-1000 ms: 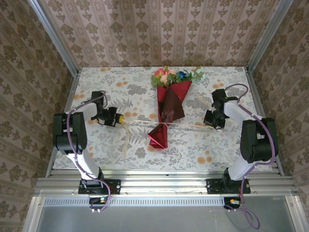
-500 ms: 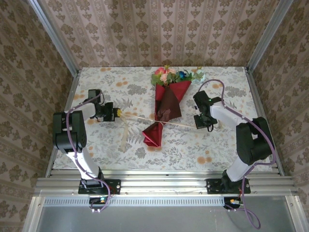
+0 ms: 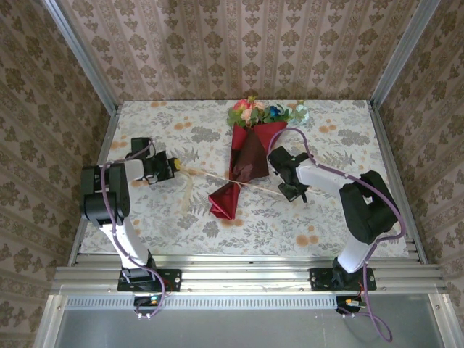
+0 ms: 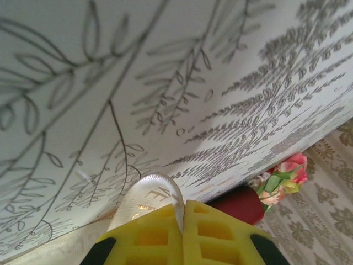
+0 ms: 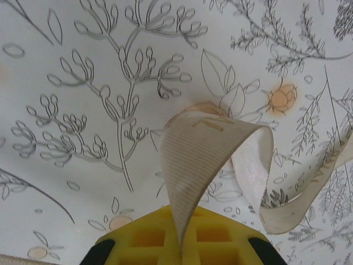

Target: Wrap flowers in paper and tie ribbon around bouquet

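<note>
The bouquet lies mid-table: flowers (image 3: 264, 114) stick out of the red and maroon paper (image 3: 250, 156) at the far end, and the cone's narrow end (image 3: 225, 201) points near-left. The cream ribbon (image 3: 206, 175) crosses the cone's narrow part, stretched between both grippers. My left gripper (image 3: 172, 165) is left of the cone. In its wrist view the left gripper (image 4: 182, 208) is shut on a loop of ribbon (image 4: 146, 193), with the paper (image 4: 237, 203) and flowers (image 4: 284, 176) beyond. My right gripper (image 3: 292, 190) sits just right of the cone. Seen from the wrist, the right gripper (image 5: 181, 223) is shut on the ribbon (image 5: 204, 149).
A loose ribbon tail (image 3: 188, 194) hangs toward the near side below the left gripper. The floral tablecloth (image 3: 145, 210) covers the table. Metal frame posts (image 3: 384, 65) and patterned walls close in the left, right and back sides.
My right gripper has swung left, close to the bouquet, carrying its ribbon end. The left gripper drifted slightly back and left. The cone's narrow end has shifted left.
</note>
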